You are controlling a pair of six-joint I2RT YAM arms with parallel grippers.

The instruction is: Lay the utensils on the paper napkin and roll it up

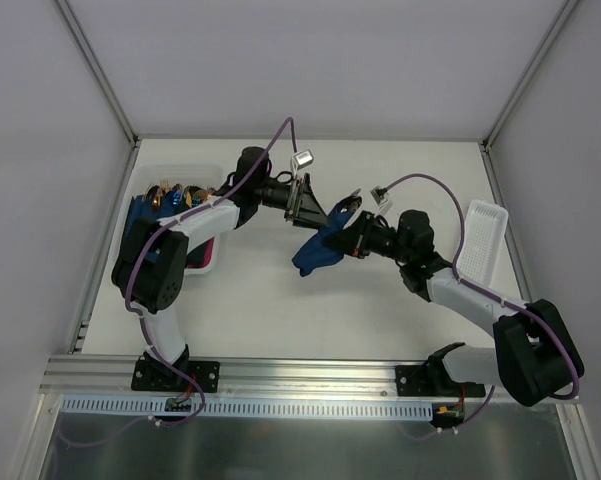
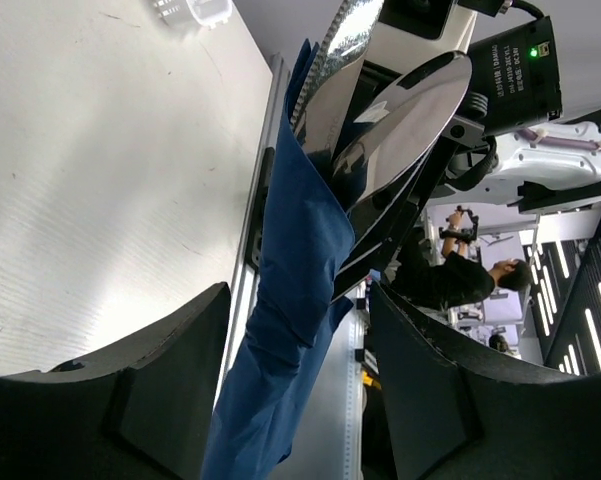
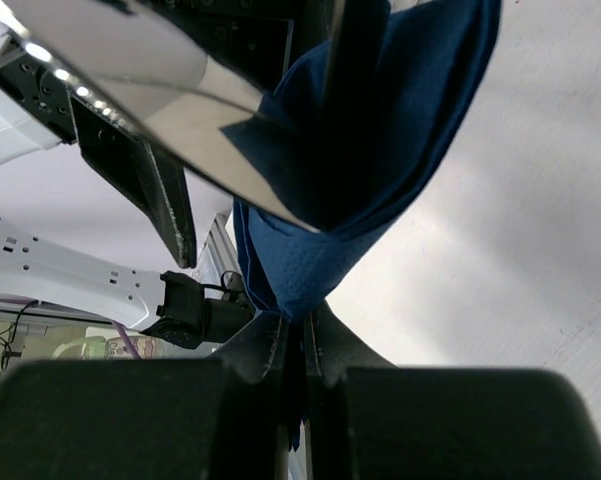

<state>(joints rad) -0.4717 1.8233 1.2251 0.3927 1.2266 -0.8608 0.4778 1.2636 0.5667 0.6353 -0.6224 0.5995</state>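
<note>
The navy paper napkin (image 1: pixel 316 252) is wrapped into a bundle around the silver utensils and held up above the table's middle between both arms. In the left wrist view the napkin (image 2: pixel 290 300) hangs between my left gripper's (image 2: pixel 300 300) wide-apart fingers, with the shiny utensils (image 2: pixel 400 120) sticking out of its top. My left gripper (image 1: pixel 332 214) is open. My right gripper (image 3: pixel 302 325) is shut on the napkin's lower folded edge (image 3: pixel 320 270), and a utensil (image 3: pixel 150 90) shows above it. In the top view the right gripper (image 1: pixel 354 236) sits at the bundle's right.
A white bin (image 1: pixel 150 172) at the back left holds dark blue bundles with copper-gold tips (image 1: pixel 170 195), and a pink item (image 1: pixel 210 255) lies at its near side. A white perforated tray (image 1: pixel 483 240) lies at the right edge. An aluminium rail (image 1: pixel 310 375) runs along the front.
</note>
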